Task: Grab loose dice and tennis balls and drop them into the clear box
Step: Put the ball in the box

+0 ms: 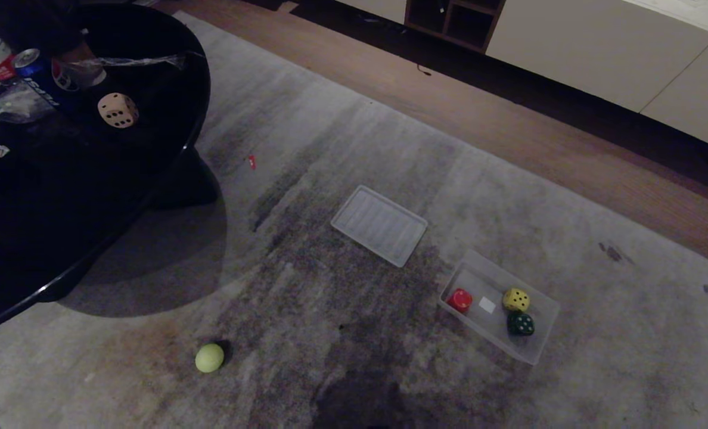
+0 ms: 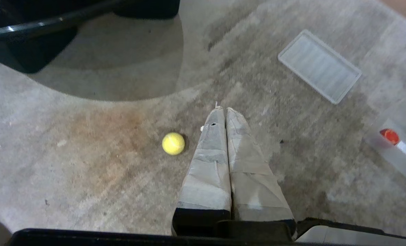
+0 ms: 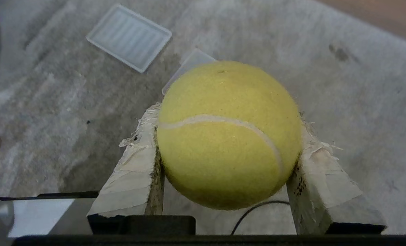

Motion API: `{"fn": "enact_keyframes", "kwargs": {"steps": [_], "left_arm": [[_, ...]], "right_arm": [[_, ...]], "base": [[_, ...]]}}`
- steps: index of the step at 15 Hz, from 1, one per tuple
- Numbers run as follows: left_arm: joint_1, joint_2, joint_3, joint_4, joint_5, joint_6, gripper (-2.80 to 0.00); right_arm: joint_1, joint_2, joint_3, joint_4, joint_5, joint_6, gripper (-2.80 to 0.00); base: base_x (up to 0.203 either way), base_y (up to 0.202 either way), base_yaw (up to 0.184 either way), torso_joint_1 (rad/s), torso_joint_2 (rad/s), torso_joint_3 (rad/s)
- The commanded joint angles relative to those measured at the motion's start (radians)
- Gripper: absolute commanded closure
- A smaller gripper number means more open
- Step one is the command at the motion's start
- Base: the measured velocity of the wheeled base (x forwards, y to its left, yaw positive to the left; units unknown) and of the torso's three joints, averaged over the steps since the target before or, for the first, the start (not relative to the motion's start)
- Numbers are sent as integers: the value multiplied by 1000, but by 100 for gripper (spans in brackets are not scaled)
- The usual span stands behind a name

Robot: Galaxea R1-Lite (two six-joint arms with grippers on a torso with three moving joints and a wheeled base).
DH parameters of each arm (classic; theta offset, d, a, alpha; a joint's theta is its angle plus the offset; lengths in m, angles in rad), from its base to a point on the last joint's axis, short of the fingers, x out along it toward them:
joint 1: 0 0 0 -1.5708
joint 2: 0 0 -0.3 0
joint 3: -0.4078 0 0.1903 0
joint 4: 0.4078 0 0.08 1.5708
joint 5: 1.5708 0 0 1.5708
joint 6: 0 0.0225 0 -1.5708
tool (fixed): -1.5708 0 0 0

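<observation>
Grey stained carpet (image 1: 390, 149) covers the floor, with a wood strip beyond. Right hand (image 3: 228, 160) grips a tennis ball (image 3: 228, 135) between its taped fingers (image 3: 134, 171), above the carpet. Left hand (image 2: 225, 111) hangs with fingers pressed together, holding nothing. A second ball (image 1: 210, 358) lies loose on the near-left carpet. Tan die (image 1: 118, 110) sits on the black desk (image 1: 151, 167), far left. Clear box (image 1: 539, 345), near right, holds a yellow die (image 1: 516, 300), a green die (image 1: 520, 324) and a red piece (image 1: 460, 300). Ribbed lid (image 1: 379, 224) lies just left of the box, farther off.
</observation>
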Motion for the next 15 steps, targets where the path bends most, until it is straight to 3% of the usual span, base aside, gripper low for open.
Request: {"fn": "enact_keyframes", "kwargs": {"steps": [1,15], "left_arm": [[0,2,2,0,1,-1,0],[0,2,2,0,2,-1,0]], "right_arm": [[0,1,0,-1,0,0,0],[0,-1,0,-1,0,0,0]], "base": [[0,0,0,2,2,-196],[0,0,0,3,4,-197]]}}
